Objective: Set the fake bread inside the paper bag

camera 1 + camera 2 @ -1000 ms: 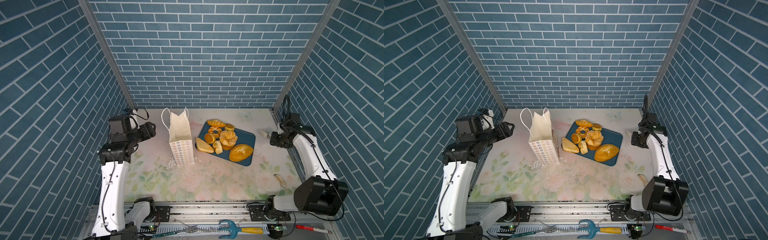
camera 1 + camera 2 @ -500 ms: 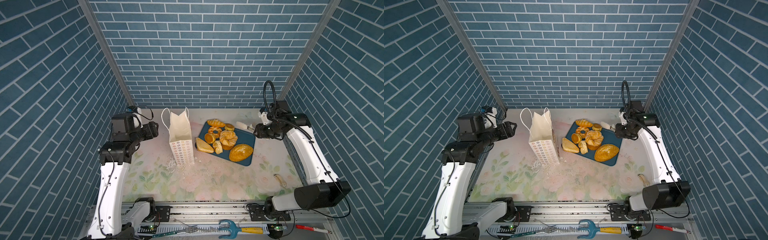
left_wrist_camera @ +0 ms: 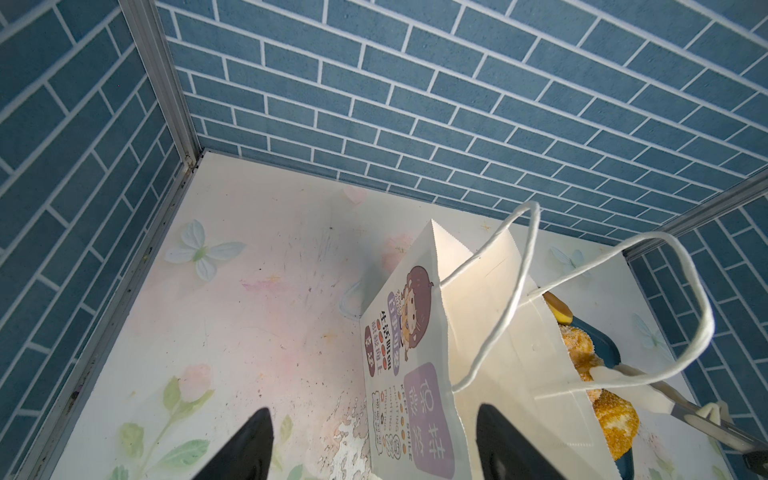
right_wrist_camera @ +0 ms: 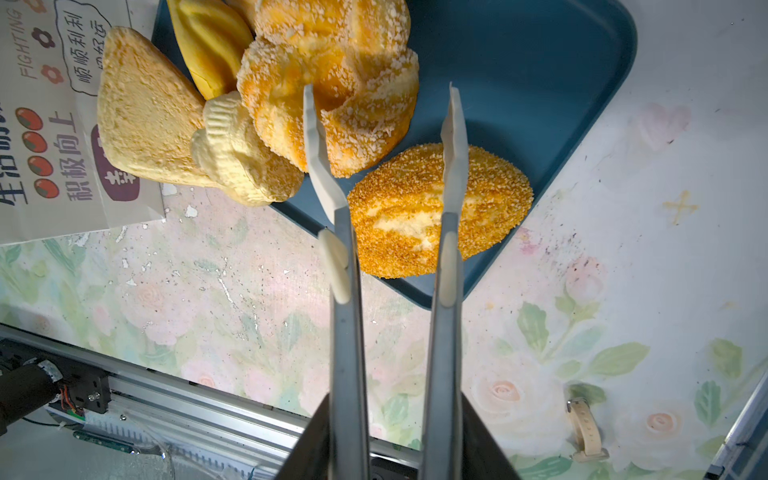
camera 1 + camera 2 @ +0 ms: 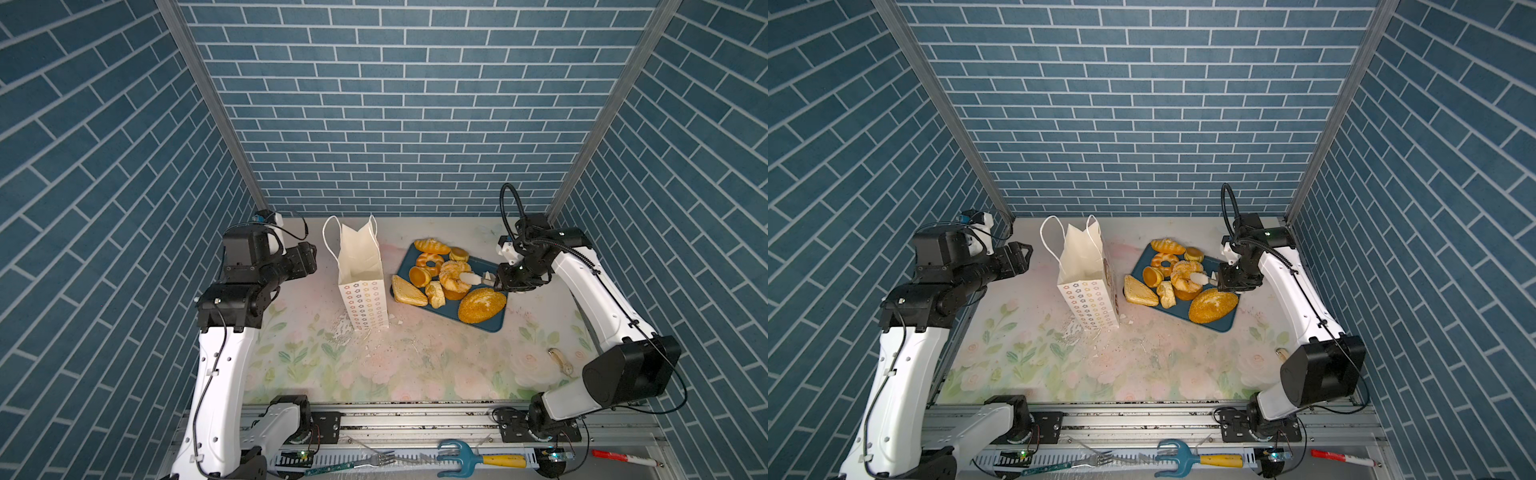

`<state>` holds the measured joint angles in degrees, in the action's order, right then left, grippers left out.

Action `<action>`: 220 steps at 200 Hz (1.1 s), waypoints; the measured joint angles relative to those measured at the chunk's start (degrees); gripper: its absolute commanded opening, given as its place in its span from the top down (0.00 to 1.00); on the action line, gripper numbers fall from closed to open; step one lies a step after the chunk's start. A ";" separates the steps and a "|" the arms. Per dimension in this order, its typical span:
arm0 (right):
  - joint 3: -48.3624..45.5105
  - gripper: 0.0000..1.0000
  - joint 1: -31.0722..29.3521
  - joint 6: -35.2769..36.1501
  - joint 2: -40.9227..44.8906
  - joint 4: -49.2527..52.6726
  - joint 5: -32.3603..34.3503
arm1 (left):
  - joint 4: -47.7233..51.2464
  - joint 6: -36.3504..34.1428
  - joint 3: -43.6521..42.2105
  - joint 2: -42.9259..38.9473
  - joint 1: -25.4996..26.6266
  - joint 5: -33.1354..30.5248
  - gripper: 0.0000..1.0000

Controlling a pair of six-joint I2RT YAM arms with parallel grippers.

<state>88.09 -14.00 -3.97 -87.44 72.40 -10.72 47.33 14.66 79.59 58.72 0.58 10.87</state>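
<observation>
On the flowery counter the tall white paper bag looked empty, all the golden toy bread lay on the dark blue tray beside it, left fingers spread bare, right fingers squeezing silver tongs above it.

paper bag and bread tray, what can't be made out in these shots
Tall white paper bag: floor hidden by its own walls, in both top views.
Dark blue rectangular tray of toy bread: mostly behind the bag, left wrist view.
Right tool, holding metal tongs: fingers cut off by the right wrist frame edge.
</observation>
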 measured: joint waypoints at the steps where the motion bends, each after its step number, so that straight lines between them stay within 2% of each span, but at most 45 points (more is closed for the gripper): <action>1: 0.00 0.60 0.00 0.00 0.00 0.00 0.00 | 0.00 0.00 0.00 0.00 0.00 -0.02 0.22; 99: -0.68 0.69 -0.20 -0.07 -4.50 -3.15 -1.18 | 0.50 0.02 0.39 0.04 1.77 -1.60 0.21; 141: -1.07 0.77 -0.20 -0.04 -4.59 -3.41 -1.09 | 0.55 0.02 0.81 0.15 2.08 -1.95 0.21; 220: -1.92 0.83 -0.20 -0.07 -2.38 -4.13 -0.83 | 1.68 0.04 2.05 0.15 2.43 -2.32 0.21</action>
<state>86.17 -14.20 -4.03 -89.82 68.27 -11.55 49.01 14.70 81.65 58.87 3.01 8.56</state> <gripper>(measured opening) 0.273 0.787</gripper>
